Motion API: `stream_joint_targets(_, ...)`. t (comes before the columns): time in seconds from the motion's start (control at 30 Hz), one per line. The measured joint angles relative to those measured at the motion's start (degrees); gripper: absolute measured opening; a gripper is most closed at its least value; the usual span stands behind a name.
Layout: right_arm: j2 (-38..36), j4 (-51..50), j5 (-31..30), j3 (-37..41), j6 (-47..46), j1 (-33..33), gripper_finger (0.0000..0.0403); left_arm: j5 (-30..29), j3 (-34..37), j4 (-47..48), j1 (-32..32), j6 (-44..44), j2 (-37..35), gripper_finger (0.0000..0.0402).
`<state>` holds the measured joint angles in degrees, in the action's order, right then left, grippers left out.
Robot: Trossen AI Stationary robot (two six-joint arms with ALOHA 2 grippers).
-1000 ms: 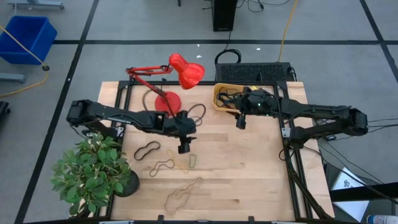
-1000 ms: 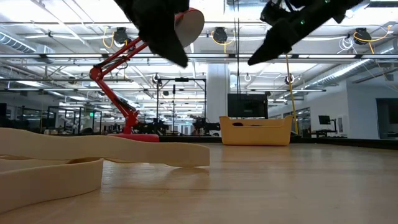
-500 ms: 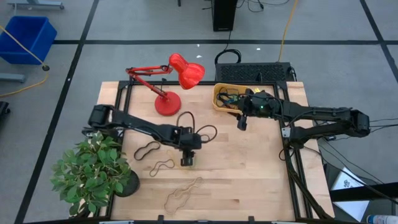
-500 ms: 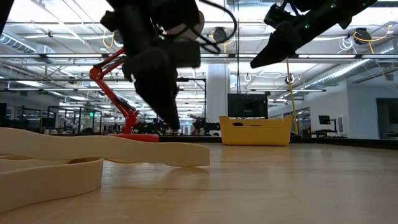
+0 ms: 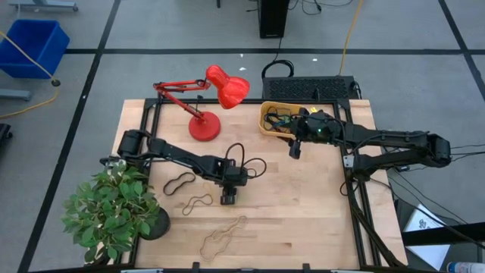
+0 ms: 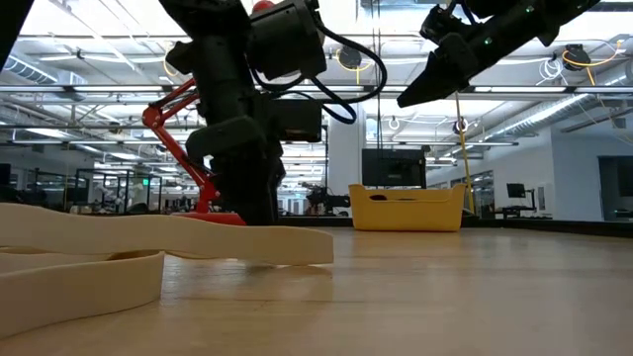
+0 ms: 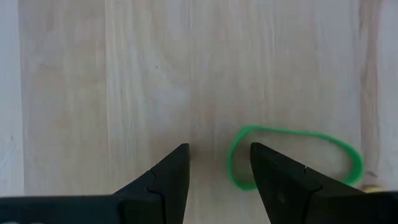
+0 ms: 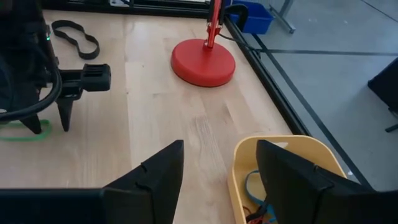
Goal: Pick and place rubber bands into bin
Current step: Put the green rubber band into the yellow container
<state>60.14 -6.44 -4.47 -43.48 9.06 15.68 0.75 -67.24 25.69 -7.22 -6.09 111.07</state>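
At mid-table the left gripper point(image 7: 217, 168) straddles a green rubber band point(image 7: 292, 155), jaws open; right gripper point(image 8: 217, 165) open above the bin point(image 8: 292, 155).

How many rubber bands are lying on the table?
4. A black one and a brownish one lie near the plant, a big tan one lies near the table's edge, and a green one is at the left tool. Others may be hidden.
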Motion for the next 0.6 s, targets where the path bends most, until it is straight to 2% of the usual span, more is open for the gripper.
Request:
stream_joint_targets(0.17,0.0,1.06,-0.01,0.0,0.0,0.0,0.0196,-0.6,0.0,-0.22,-0.22,1.23,0.1,0.0137)
stream_joint_targets(0.43,0.0,1.95,0.0,0.0,0.0,0.0,0.0193,0.13,0.07,-0.43,-0.27,1.19,0.2,0.002)
stream_joint_targets(0.6,0.0,1.95,0.0,0.0,-1.86,0.0,0.0192,1.34,0.11,-0.41,-0.2,0.98,0.21,0.0009)
